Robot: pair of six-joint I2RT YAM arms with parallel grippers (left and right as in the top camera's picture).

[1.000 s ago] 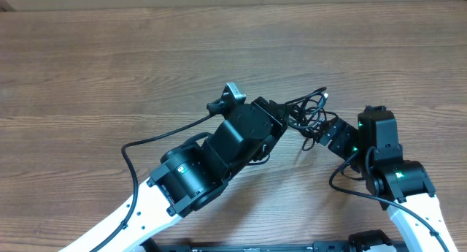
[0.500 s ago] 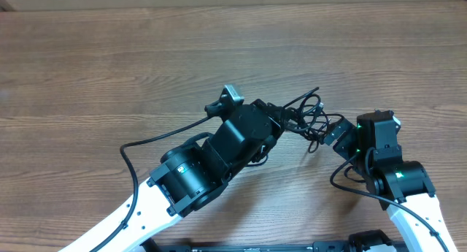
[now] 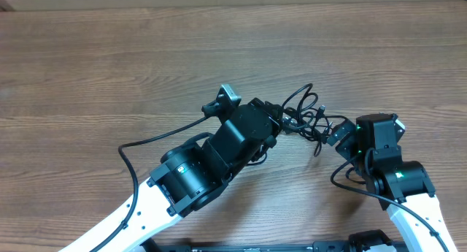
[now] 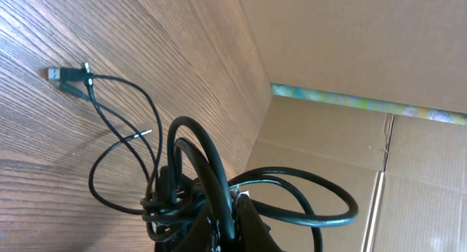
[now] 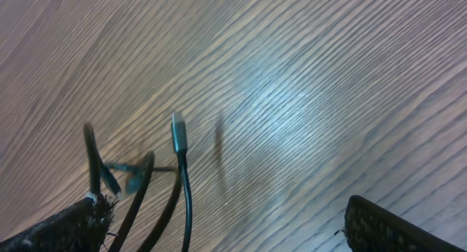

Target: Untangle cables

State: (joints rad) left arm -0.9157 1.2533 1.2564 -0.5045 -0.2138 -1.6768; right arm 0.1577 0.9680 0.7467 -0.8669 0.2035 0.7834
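left to right: our left tool (image 3: 281,122), clamped shut on the knot of the cables (image 3: 306,109), holds it well above the counter (image 3: 109,62) so, we judge, loops hang loose, while our right tool (image 3: 328,135) gapes wide beside a dangling plug (image 5: 179,133), gripping nothing.

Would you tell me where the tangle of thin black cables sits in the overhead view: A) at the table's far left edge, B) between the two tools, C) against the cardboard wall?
B: the thin black cables bunch between the left tool and the right tool.
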